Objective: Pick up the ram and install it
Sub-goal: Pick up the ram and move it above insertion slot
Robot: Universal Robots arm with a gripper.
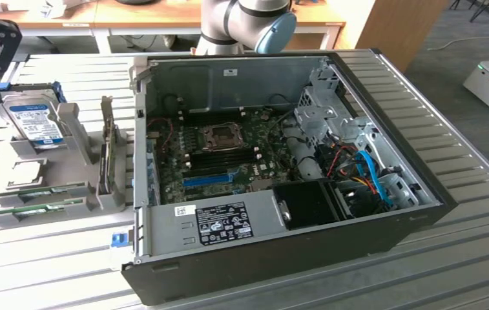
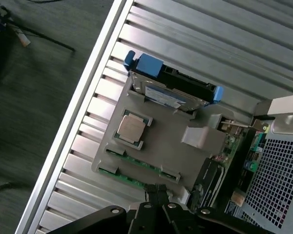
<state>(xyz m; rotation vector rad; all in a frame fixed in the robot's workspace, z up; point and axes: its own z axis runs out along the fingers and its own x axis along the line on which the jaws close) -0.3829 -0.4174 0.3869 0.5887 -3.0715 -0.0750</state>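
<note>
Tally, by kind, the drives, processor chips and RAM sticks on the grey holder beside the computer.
Drive: 1
Processor chip: 1
RAM sticks: 2
Total: 4

The tabletop [image 1: 451,258] is a pale silver metal surface made of long parallel ribbed slats, with a plain rail along its edge; in the wrist view the tabletop [image 2: 210,44] ends at that rail, with dark floor [image 2: 34,122] beyond it. Two things lie directly on it. A black computer case [image 1: 313,258] lies on its side with the open side up, taking the middle and the exterior view's right. A grey parts holder [image 1: 79,129] sits flat on the slats at the exterior view's left, just beside the case [image 2: 278,175]; its flat grey base [image 2: 171,146] lies across several ribs.
</note>
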